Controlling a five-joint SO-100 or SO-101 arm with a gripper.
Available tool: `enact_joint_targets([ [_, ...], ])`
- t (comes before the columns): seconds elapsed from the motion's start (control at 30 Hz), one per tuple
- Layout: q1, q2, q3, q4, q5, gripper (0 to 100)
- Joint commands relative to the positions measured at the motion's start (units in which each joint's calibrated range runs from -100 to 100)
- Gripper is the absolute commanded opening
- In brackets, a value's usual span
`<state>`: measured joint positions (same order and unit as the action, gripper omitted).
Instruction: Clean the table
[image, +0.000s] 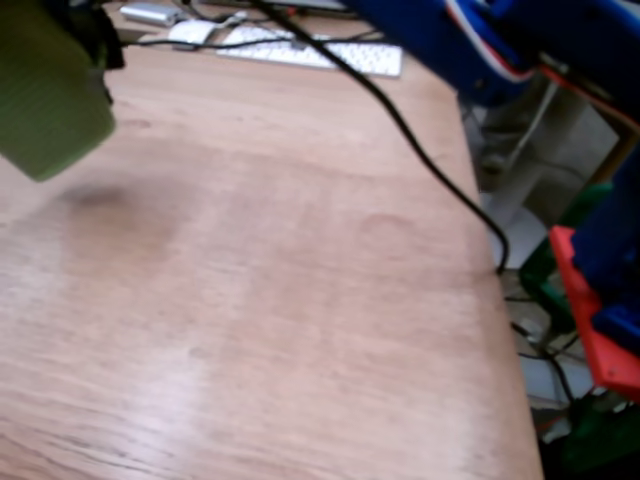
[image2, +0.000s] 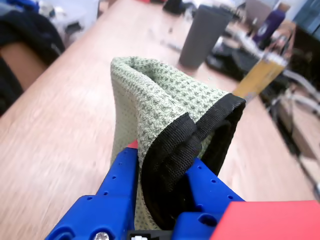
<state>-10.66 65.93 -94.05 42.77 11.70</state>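
The table (image: 300, 280) is a light reddish-brown wooden top with visible grain and a faint sheen. In the wrist view it (image2: 60, 125) stretches away under the gripper. A green waffle-weave cloth (image2: 160, 100) with a black hem is folded and pinched between the blue fingers (image2: 120, 185) of my gripper (image2: 160, 172), which is shut on it. The cloth's folded end stands up ahead of the jaws. In the fixed view the same cloth (image: 45, 90) hangs blurred at the top left, just above the wood. My blue arm (image: 470, 45) crosses the top right.
A white keyboard (image: 320, 52) lies at the far edge, and a black cable (image: 420, 150) runs in front of it and over the table's right edge. Red and blue parts (image: 600, 320) stand beside that edge. A grey tumbler (image2: 202, 35) and a purple bottle (image2: 270, 27) stand farther along.
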Motion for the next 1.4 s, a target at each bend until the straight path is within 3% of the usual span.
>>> enact_joint_targets([
  [0.0,-0.3,-2.4,-3.4,19.5,-4.4,1],
  [0.1,-0.3,-1.6,-3.4,33.3,-9.1,1],
  [0.17,-0.2,6.2,-3.3,34.0,-12.1,1],
  [0.4,-4.7,16.9,-2.4,16.4,-12.3,1],
  [0.6,-20.0,16.8,-2.4,16.3,-12.3,1],
  [0.67,-20.0,16.8,-2.4,15.9,-12.3,1],
  [1.0,12.4,20.0,-2.3,16.3,-12.1,1],
  [1.37,54.3,26.4,-2.3,16.3,-2.1,1],
])
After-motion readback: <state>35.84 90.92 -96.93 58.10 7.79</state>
